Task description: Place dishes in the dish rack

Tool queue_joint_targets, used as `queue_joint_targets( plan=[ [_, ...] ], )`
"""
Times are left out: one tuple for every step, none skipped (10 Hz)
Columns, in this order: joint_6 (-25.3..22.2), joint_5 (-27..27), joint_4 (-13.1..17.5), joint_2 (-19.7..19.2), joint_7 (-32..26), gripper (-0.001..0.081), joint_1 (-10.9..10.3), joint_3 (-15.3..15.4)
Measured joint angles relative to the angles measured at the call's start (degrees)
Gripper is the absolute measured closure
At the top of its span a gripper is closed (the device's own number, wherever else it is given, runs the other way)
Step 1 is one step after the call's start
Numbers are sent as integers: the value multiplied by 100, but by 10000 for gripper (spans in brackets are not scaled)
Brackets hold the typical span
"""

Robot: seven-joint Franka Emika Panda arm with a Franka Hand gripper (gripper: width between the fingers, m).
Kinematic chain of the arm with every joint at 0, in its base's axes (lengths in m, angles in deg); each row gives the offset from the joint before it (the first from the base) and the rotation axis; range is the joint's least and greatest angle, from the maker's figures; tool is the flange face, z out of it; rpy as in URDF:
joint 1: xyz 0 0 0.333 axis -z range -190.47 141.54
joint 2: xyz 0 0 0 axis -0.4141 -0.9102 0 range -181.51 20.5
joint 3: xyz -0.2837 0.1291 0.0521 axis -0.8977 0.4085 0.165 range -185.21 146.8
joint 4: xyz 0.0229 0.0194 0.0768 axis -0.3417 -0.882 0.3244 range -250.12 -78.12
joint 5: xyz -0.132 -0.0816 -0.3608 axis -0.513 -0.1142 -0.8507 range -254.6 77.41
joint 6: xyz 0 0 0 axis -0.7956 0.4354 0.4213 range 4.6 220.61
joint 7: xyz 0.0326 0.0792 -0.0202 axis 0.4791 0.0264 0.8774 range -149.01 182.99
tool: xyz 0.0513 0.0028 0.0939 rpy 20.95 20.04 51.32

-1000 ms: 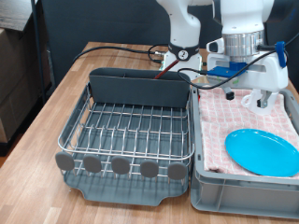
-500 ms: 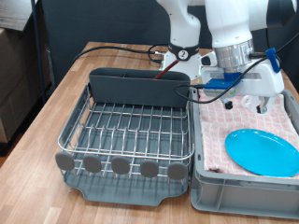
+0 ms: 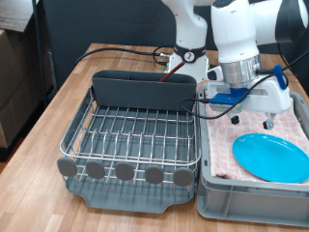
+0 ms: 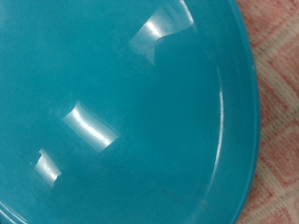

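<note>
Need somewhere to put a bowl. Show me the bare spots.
The dish rack wires lie bare between its dark caddy and grey discs. Bare wooden table runs along the rack's exterior-view left. The crate is crowded: the blue plate fills its cloth, with the gripper above.

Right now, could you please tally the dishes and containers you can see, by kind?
Light-blue plate: 1
Dish rack: 1
Grey crate lined with pink checked cloth: 1
Mugs: 0 visible
Spoons: 0 visible
Total: 3
</note>
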Motion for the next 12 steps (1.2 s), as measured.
queue_joint_targets(
  plan=[
    [23, 0, 32, -76, 0, 3, 0, 4],
    [98, 24, 60, -149, -1, 3, 1, 23],
    [145, 47, 85, -219, -4, 3, 3, 54],
    [196, 80, 112, -285, -11, 3, 9, 83],
    [231, 178, 135, -347, -82, 3, 21, 115],
    [307, 338, 162, -403, -221, 3, 52, 176],
    [525, 567, 191, -467, -434, 3, 88, 274],
    [833, 813, 212, -535, -657, 3, 117, 403],
    [1066, 1227, 262, -602, -1008, 3, 221, 616],
    [1144, 1493, 305, -642, -1272, 3, 329, 761],
    [1147, 1533, 319, -654, -1315, 92, 364, 785],
    [1147, 1533, 321, -660, -1311, 92, 365, 778]
  ],
)
